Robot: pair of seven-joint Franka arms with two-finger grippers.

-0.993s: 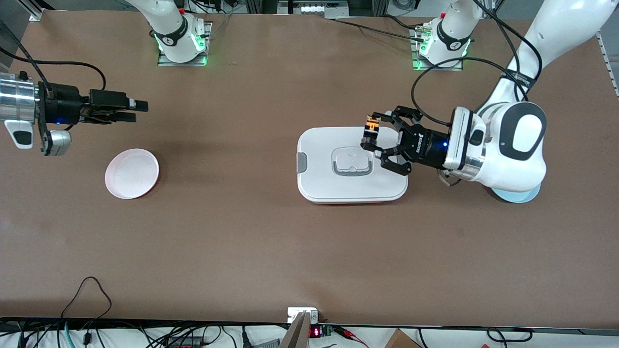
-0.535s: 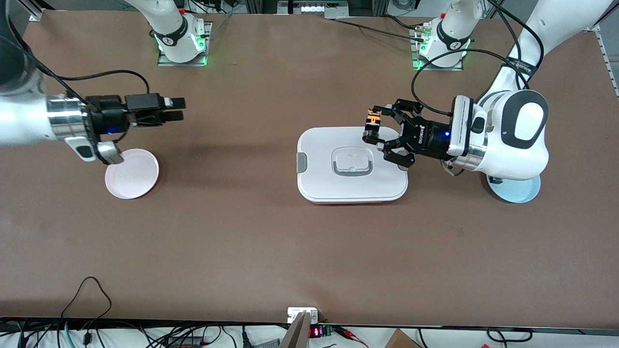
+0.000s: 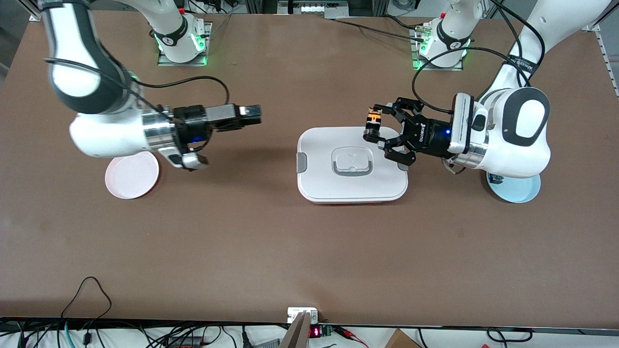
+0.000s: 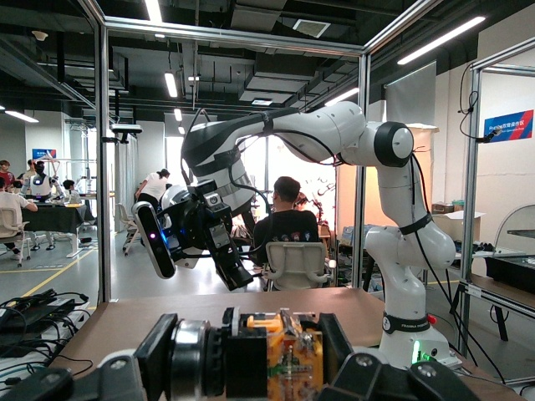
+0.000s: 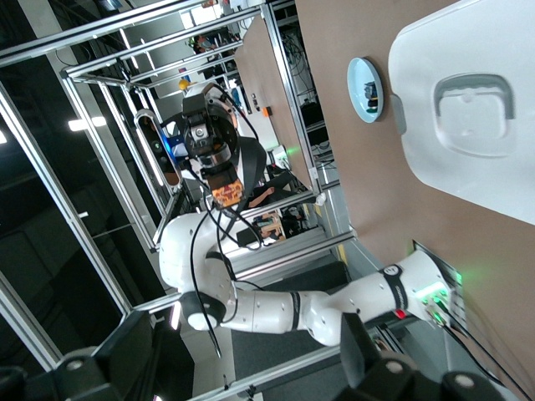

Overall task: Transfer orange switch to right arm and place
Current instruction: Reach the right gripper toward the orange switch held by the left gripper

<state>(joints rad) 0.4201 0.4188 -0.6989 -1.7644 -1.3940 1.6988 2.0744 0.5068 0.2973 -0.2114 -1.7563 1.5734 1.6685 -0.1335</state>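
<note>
Over the white lidded container [image 3: 352,164], at its corner toward the left arm's end of the table, the orange switch [image 3: 373,122] hangs clamped in the left end effector [image 3: 375,129], level and pointing toward the right arm [image 3: 101,121]. Facing it across the table's middle, the right end effector [image 3: 246,116] hovers over bare table, fingers spread, well apart from the switch. That gap along their shared line looks like the thing to close. A pink plate [image 3: 131,175] waits beneath the right arm.
</note>
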